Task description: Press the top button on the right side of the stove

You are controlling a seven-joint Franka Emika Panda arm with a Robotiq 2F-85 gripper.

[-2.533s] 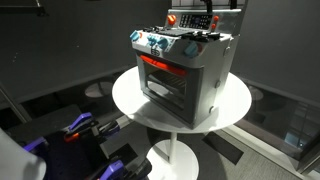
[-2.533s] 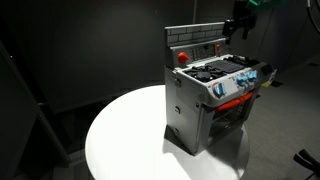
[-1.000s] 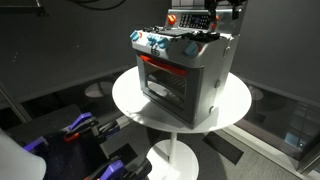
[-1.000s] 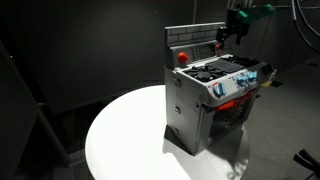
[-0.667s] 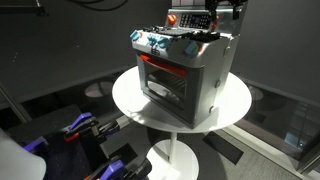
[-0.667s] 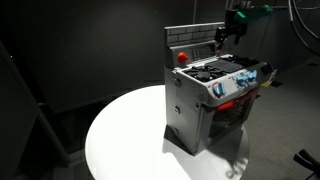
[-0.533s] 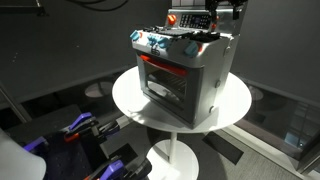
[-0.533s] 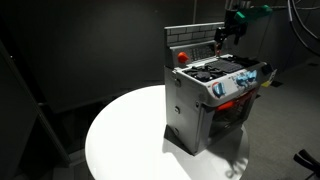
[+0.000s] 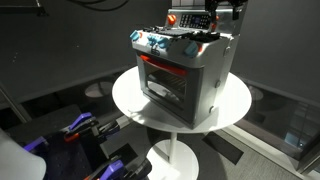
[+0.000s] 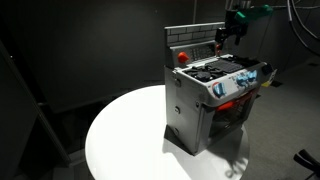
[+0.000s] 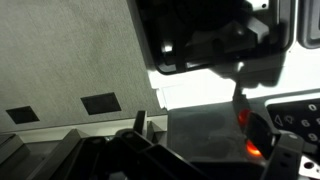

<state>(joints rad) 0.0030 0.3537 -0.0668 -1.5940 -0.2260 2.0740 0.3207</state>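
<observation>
The round white table (image 10: 115, 135) carries the small silver-grey box-shaped toy stove (image 10: 195, 105), whose upright back panel (image 10: 195, 40) stands exposed. The black gripper (image 10: 229, 32) hangs close by the panel's right end, probably to reach the buttons there. Whether its jaws are open or closed, I cannot tell.

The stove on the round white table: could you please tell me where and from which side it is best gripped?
Probably the thin upright back panel, from above: it is a narrow slab rising over the cooktop, while the body of the stove is a broad box standing upright on the table.
</observation>
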